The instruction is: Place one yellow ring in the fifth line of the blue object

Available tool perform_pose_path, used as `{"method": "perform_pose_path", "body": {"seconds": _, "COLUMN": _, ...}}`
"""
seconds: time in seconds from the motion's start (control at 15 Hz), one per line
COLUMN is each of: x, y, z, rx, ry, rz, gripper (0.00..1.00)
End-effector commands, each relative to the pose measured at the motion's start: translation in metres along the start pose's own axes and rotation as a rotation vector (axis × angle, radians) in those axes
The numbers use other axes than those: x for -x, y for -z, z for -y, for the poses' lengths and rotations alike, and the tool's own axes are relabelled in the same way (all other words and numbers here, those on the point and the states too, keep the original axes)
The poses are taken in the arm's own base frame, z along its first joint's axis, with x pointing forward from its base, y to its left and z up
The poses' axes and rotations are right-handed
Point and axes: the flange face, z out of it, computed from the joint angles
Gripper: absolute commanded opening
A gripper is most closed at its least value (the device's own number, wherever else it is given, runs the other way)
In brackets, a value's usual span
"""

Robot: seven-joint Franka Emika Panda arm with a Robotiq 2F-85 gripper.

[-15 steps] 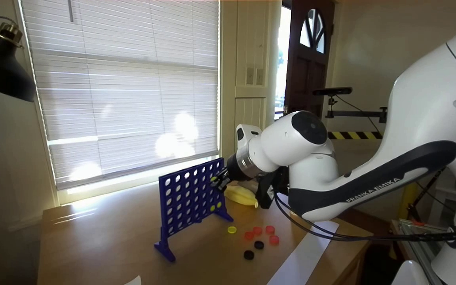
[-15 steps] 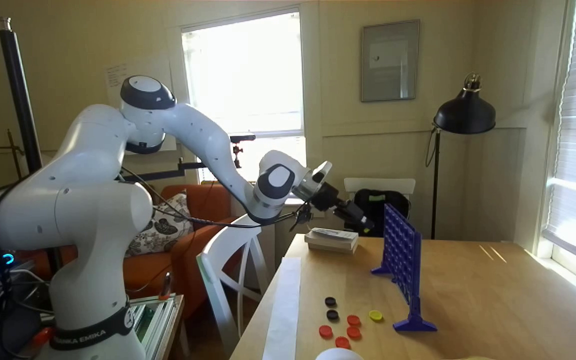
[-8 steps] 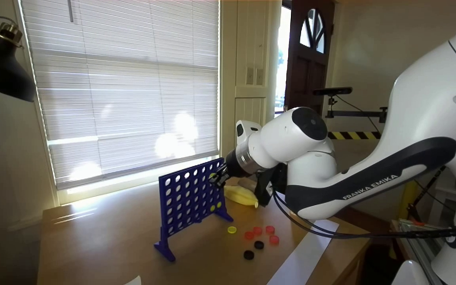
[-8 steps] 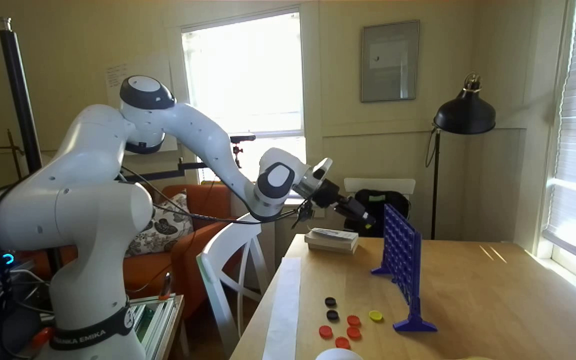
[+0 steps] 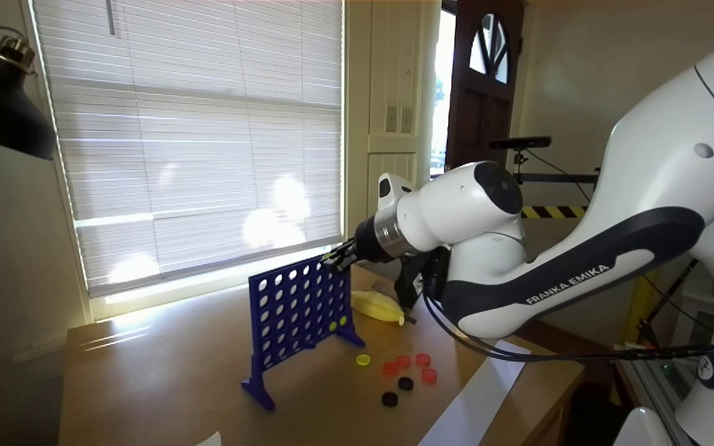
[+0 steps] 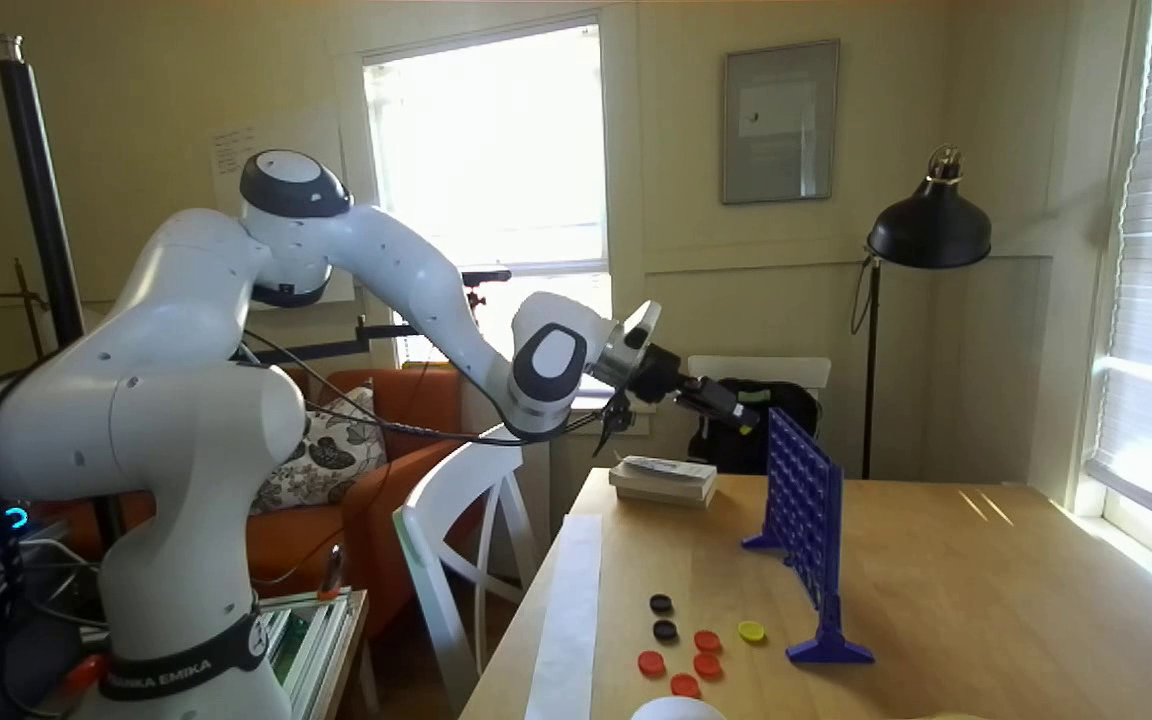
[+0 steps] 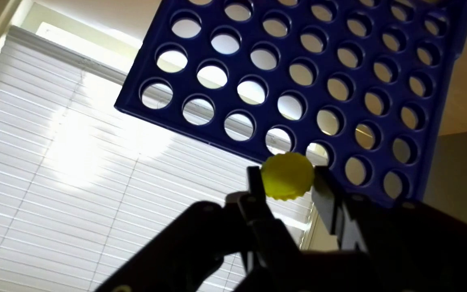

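Gripper (image 5: 330, 258) obscures far upper corner of blue grid (image 5: 300, 309) in an exterior view. Near white object (image 6: 678, 710) cut off; unidentified.

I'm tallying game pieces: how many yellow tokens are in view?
4: the held token in the gripper; a loose token on the table; a slotted token and its neighbor in the bottom row of the blue Connect Four grid. Others may be hidden.

Your yellow ring (image 7: 287, 176) looks like plastic, ridged at the edge; your blue grid (image 7: 315, 97) is smooth plastic with a slight sheen. Your white arm (image 6: 396, 265) is glossy, its wrist collar (image 5: 389, 232) shiny metal, and you have a table (image 6: 946, 600) of smooth wood.
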Motion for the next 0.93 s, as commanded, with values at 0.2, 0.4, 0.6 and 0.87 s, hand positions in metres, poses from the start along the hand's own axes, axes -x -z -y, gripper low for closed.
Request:
{"method": "perform_pose_path", "body": {"seconds": 0.2, "x": 0.004, "y": 0.009, "z": -0.027, "rx": -0.014, "ry": -0.079, "rz": -0.110, "gripper": 0.10}}
{"method": "perform_pose_path", "body": {"seconds": 0.4, "x": 0.008, "y": 0.010, "z": -0.039, "rx": -0.017, "ry": -0.114, "rz": -0.152, "gripper": 0.10}}
{"method": "perform_pose_path", "body": {"seconds": 0.6, "x": 0.010, "y": 0.009, "z": -0.047, "rx": -0.035, "ry": -0.133, "rz": -0.188, "gripper": 0.10}}
{"method": "perform_pose_path", "body": {"seconds": 0.87, "x": 0.011, "y": 0.003, "z": -0.056, "rx": -0.070, "ry": -0.156, "rz": -0.209, "gripper": 0.10}}
